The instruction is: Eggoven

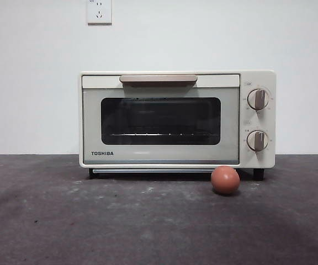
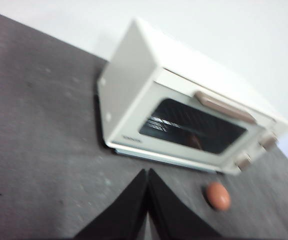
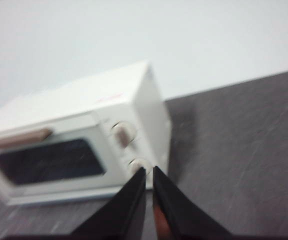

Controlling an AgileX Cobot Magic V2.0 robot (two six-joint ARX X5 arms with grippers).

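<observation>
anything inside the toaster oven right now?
Through the dark glass door of the cream boxy TOSHIBA toaster oven, only a wire rack shows; nothing visible on it. The dim interior corners can't be checked. The small reddish-brown egg sits outside on the table.

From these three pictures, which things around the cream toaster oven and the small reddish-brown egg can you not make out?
- Front view: printed marks around the two knobs of the cream TOSHIBA toaster oven are too small to read.
- Right wrist view: the right gripper covers most of the reddish-brown egg.
- Both wrist views: blur hides fine detail.
- Oven interior beyond the rack: dark glass hides it.
</observation>
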